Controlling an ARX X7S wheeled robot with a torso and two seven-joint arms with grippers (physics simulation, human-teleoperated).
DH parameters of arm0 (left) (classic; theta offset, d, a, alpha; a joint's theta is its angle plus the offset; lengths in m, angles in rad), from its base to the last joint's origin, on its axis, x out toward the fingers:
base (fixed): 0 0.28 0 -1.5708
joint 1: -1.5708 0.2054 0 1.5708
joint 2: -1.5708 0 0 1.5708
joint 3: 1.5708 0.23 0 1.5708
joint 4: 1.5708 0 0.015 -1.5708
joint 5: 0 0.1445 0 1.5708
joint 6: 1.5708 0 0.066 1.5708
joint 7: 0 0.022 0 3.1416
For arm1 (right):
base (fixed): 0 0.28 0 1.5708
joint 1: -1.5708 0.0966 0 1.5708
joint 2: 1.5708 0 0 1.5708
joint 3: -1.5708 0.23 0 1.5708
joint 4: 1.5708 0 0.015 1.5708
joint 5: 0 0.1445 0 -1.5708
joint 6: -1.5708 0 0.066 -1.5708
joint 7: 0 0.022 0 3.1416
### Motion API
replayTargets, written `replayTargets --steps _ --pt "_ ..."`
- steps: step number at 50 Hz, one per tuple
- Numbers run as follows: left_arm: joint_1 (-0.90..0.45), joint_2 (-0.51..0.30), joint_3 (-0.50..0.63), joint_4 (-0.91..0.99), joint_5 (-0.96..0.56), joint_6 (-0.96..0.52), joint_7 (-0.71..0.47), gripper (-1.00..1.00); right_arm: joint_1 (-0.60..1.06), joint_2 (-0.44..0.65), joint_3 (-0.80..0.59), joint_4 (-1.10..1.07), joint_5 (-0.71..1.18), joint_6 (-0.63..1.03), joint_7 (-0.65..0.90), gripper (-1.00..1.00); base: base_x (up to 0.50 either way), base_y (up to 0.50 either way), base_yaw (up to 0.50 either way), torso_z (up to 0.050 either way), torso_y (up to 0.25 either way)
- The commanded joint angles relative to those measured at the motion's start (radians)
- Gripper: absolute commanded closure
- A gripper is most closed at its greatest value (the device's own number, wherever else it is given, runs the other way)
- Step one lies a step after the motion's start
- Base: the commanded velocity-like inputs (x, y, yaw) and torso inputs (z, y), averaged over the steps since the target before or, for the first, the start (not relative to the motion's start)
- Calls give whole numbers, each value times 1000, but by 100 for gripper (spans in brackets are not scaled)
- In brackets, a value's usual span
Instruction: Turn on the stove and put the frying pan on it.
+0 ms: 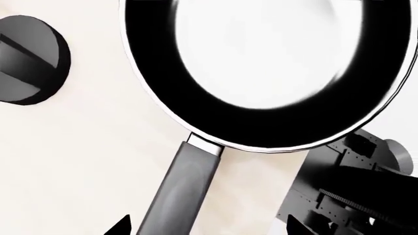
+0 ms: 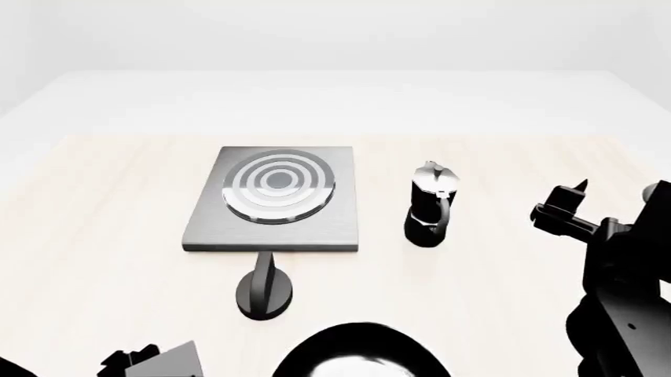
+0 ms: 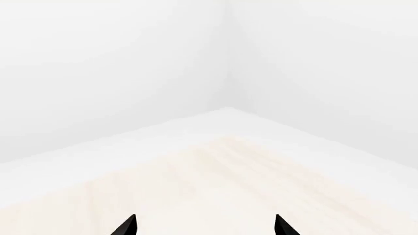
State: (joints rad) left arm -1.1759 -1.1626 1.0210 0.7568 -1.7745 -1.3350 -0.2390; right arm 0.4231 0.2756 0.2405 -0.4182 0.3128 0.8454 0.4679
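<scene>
Fingertips of my left gripper [image 1: 205,226] showed as two black points spread wide, one on each side of the frying pan's dark-grey handle without touching it, so that gripper was released and held nothing. In the head view my left gripper sat at the bottom left corner of the pale wooden table [image 2: 94,236], low and mostly cut off by the frame edge.

Just to the right of it, the frying pan [image 2: 362,352] lay on the table at the near edge, its glossy black bowl only partly in sight. My left wrist camera showed the pan's reflective inside and black rim from above, with the handle running toward my gripper.

The black round knob [image 2: 264,284] stood on the table between the pan and the stove [image 2: 275,201], just in front of the slab's near edge. The stove itself lay flat in the middle of the table, its ringed burner bare, well apart from the pan.

Further right, the moka pot [image 2: 432,206] stood upright near the stove's right side.

At the far right, my right gripper [image 3: 205,226] hung raised above the table, its two black tips apart with nothing between them, so it too was released. Its camera saw only bare tabletop and white walls.
</scene>
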Motion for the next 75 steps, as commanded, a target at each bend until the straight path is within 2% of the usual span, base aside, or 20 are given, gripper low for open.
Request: replayTargets --steps 1,10,28,47,69,75 --pt "0 -10 10 -11 -9 -2 -14 -100 -1 1 -1 1 4 -2 3 -100 0 0 0 0 0" --pt "-59 -21 13 -21 -84 -32 -62 -100 -2 3 -5 -1 7 -1 5 -100 0 0 0 0 0" --pt "-70 -23 28 -35 -71 -42 -76 -100 -4 7 -10 -1 11 -4 9 -100 0 0 0 0 0" --pt "1 -2 57 -62 102 -33 30 -100 -5 11 -14 -2 16 -7 13 -100 0 0 0 0 0" --pt "7 27 84 -111 201 -49 96 -100 -6 15 -15 -2 25 -10 16 -100 0 0 0 0 0" --pt "38 51 106 -137 290 -21 162 -100 -8 17 -14 -9 27 -9 19 -100 0 0 0 0 0"
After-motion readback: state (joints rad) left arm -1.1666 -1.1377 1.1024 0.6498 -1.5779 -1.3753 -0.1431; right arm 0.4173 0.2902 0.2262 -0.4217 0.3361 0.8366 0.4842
